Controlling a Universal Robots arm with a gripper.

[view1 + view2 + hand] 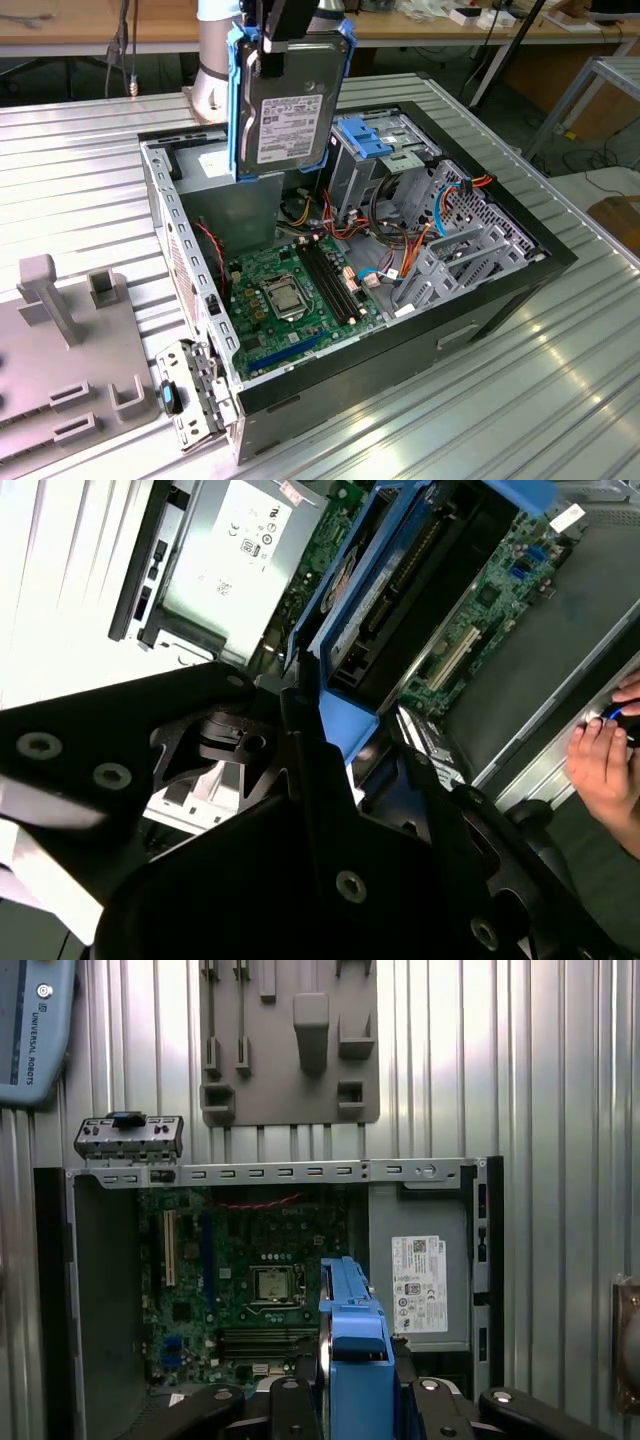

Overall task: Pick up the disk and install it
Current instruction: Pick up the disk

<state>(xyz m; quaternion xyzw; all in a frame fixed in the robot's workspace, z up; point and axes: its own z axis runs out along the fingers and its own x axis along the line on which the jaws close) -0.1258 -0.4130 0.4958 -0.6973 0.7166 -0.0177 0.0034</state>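
My claw (272, 45) is closed on the top edge of the disk (288, 115). I hold the disk up in the air, standing on end, and its white label faces out in the exterior view. It hangs over the open computer case (420, 350), just above the grey power box (232, 205). The green board (290, 290) lies lower down. A person's hand (605, 760) is at the case's edge.

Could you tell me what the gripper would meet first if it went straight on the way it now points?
Pointing down, the gripper leads with the disk it holds, which would probably meet the green motherboard beside the grey power-supply box; depth is unclear.
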